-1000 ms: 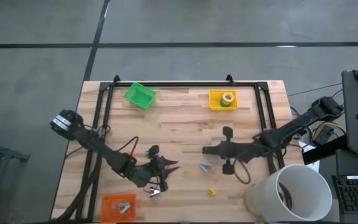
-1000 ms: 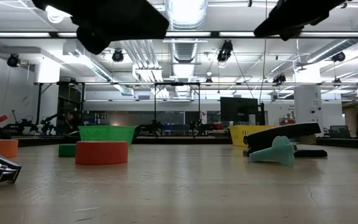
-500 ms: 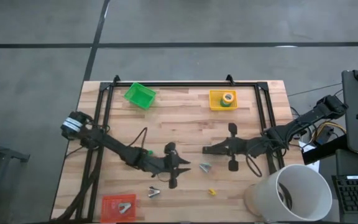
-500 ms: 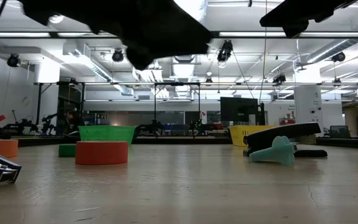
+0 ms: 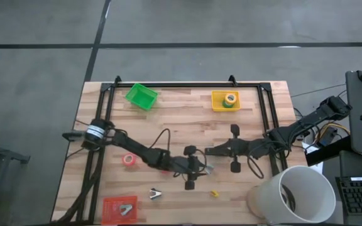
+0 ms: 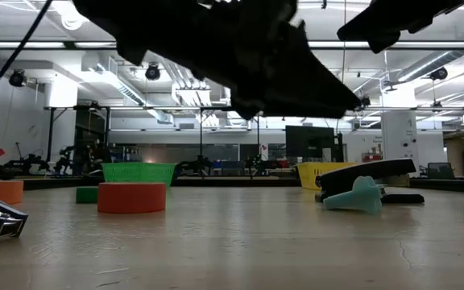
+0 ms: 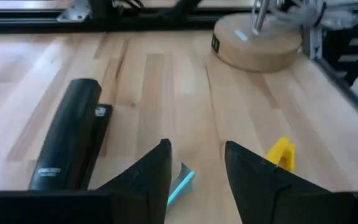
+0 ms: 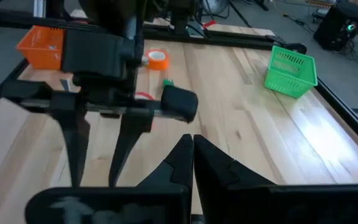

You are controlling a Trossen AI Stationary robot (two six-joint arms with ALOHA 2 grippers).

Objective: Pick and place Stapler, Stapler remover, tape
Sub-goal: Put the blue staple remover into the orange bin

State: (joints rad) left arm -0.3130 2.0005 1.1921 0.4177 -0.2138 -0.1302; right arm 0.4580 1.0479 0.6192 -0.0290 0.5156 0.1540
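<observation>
The small black bar-shaped stapler (image 7: 67,146) lies flat on the wooden bench (image 7: 166,81), not yet picked up. In the left wrist view it sits just beside the left hand (image 7: 197,149) and clear of both dark fingers. The left hand's fingers stand apart with nothing clamped. Between them, low on the bench, shows a small teal-and-grey piece (image 7: 180,185), which is likely the staple remover. A small yellow piece (image 7: 280,152) lies just past the other finger.

From above, the left hand (image 5: 198,168) reaches to mid-bench, and the right hand (image 5: 207,150) is close by with its fingers together and empty. A red tape roll (image 5: 129,160) rests under the left arm's reach. A green tape roll sits in a yellow bin (image 5: 216,100) at the far edge, a green basket (image 5: 141,96) stands near it, and an orange tray (image 5: 109,208) is at the near edge.

The main risk appears to be crowding. If the left hand drops onto the teal piece, one finger could clip the stapler and skew it. The light piece could also skid away instead of being caught if the fingers close off-centre. The two hands are so near each other that a sideways correction by either could make them collide.
</observation>
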